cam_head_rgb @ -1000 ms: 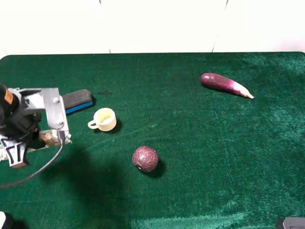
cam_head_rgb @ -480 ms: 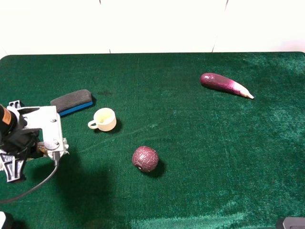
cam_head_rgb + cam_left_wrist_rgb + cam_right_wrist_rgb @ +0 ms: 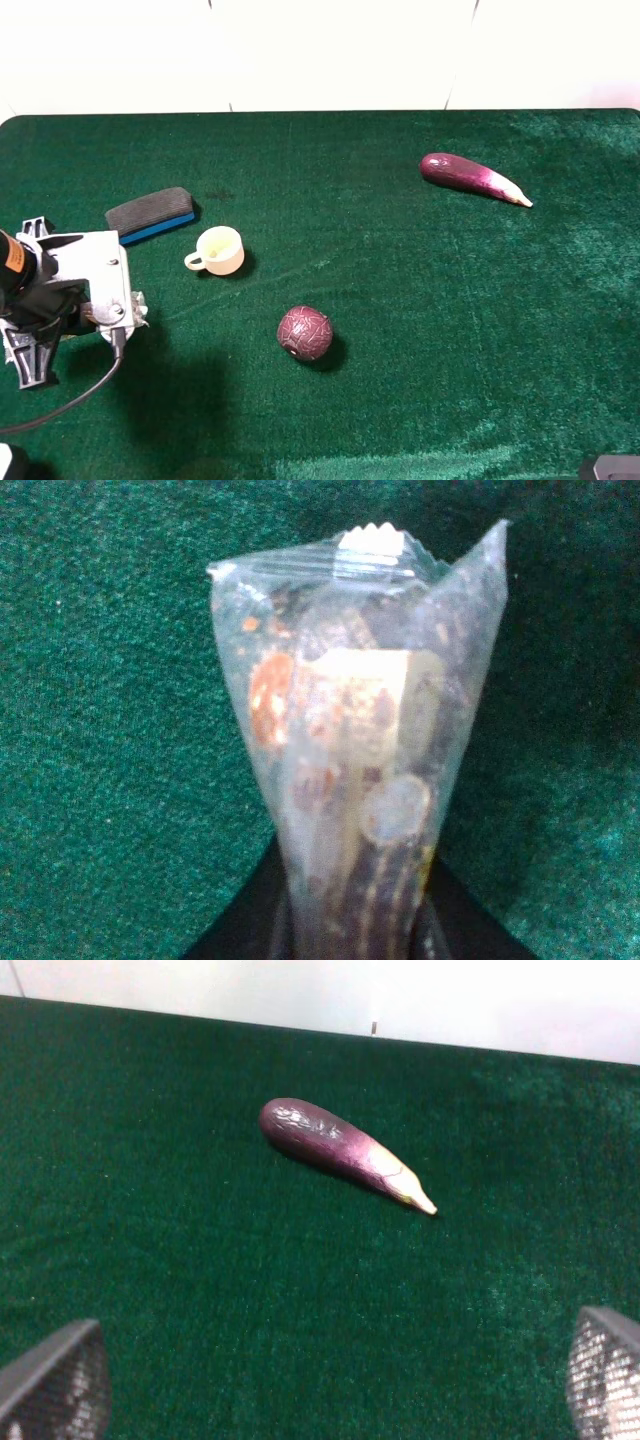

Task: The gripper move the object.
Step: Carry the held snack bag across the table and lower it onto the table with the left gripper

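My left gripper [image 3: 88,312], with a silver-white bracket and a trailing black cable, is at the table's left side, in front of the eraser block. It is shut on the clear plastic packet [image 3: 345,750] with tan and yellow contents. In the left wrist view the packet sticks out from between the black fingers [image 3: 235,930], its crimped end away from me, over green cloth. From above only a sliver of the packet [image 3: 92,316] shows under the bracket. My right gripper [image 3: 330,1400] is open and empty, its mesh-padded fingertips [image 3: 55,1380] wide apart; it barely shows at the front right corner [image 3: 610,467].
A grey-and-blue eraser block [image 3: 150,213] lies just behind the left gripper. A cream cup [image 3: 219,250] stands to its right, a dark red ball [image 3: 304,333] nearer the middle front. A purple eggplant [image 3: 470,178] lies at the back right, also in the right wrist view [image 3: 340,1150].
My left gripper, still holding the packet, has moved toward the table's front edge, uncovering the eraser block. Nothing else has moved.
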Tool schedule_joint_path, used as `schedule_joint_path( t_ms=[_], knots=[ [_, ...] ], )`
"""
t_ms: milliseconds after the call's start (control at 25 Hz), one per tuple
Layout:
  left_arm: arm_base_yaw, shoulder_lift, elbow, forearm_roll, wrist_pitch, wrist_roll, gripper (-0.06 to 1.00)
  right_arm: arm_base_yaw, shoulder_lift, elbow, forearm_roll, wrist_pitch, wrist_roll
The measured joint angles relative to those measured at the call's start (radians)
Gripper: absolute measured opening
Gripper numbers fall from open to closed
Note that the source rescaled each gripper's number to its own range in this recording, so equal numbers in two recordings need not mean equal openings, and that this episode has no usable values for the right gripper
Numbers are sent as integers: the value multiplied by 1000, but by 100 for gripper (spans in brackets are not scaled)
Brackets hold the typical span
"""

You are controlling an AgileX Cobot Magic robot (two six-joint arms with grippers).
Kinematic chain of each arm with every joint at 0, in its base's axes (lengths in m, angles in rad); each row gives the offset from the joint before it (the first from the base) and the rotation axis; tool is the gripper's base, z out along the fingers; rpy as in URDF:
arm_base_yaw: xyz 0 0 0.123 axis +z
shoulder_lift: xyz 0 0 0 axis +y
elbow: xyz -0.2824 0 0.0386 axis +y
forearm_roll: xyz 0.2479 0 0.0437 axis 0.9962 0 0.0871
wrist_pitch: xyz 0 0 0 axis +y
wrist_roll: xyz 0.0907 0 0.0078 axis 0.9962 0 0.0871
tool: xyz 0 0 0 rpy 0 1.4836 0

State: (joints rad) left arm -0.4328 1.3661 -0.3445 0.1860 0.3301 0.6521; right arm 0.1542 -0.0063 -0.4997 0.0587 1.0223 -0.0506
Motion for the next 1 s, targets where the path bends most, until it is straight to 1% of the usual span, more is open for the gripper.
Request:
schedule_joint_path(
  t_ms=[360, 520, 720, 880, 1000],
  knots=[
    [0, 0, 0, 0, 0, 1, 0, 0, 0, 0, 0, 0, 0],
    [0, 0, 0, 3, 0, 1, 7, 0, 0, 0, 0, 0, 0],
    [0, 0, 0, 10, -5, 1, 9, 0, 0, 0, 0, 0, 0],
    [26, 0, 1, 16, -23, 1, 10, 0, 0, 0, 0, 0, 0],
    [48, 0, 1, 23, -33, 1, 14, 0, 0, 0, 1, 0, 0]
  ],
)
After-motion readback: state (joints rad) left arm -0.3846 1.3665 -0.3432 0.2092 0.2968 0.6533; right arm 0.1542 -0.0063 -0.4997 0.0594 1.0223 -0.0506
